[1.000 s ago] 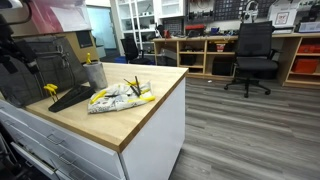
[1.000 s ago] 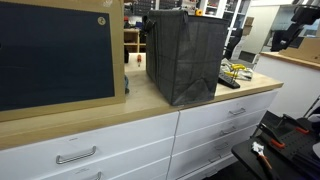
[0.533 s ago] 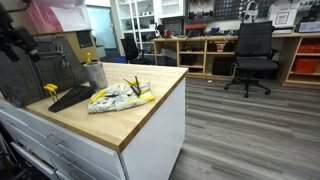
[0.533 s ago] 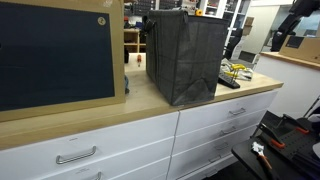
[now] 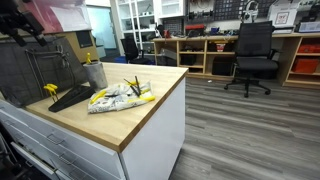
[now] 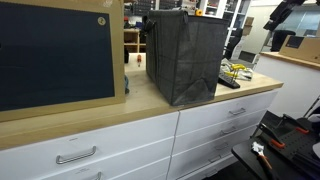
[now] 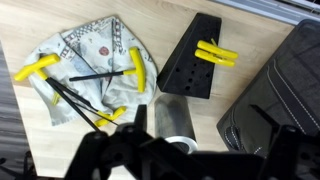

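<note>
Gripper [image 7: 200, 130] aloft, jaws apart

No lettering can be read; print on the crumpled cloth [image 7: 95, 60] is blurred

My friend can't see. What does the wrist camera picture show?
From high above, the gripper hangs over a wooden counter. Below lie a crumpled cloth with yellow-handled tools, a black block with two yellow-handled tools, a metal cup and a dark bag.
</note>
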`<action>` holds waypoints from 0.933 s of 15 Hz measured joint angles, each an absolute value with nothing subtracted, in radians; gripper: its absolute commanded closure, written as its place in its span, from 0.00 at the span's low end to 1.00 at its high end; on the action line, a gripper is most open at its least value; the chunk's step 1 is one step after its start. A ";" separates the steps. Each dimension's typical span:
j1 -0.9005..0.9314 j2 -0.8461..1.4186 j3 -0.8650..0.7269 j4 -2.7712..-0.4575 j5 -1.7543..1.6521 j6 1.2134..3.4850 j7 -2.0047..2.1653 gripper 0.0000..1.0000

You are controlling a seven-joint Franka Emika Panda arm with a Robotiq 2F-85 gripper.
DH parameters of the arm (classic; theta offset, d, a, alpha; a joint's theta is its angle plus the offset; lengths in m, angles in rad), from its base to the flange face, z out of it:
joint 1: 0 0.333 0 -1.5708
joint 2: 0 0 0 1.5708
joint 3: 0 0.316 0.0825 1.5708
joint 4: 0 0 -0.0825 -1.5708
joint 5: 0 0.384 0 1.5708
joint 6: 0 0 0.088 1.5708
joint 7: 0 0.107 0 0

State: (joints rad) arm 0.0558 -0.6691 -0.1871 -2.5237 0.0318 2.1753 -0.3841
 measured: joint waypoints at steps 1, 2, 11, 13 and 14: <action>0.059 -0.656 -0.187 -2.507 0.040 2.183 -0.384 0.00; 0.061 -0.644 -0.187 -2.492 0.048 2.189 -0.384 0.00; 0.078 -0.498 -0.187 -2.339 0.106 2.242 -0.386 0.00; 0.085 -0.456 -0.187 -2.295 0.124 2.248 -0.386 0.00; 0.088 -0.434 -0.187 -2.272 0.136 2.251 -0.386 0.00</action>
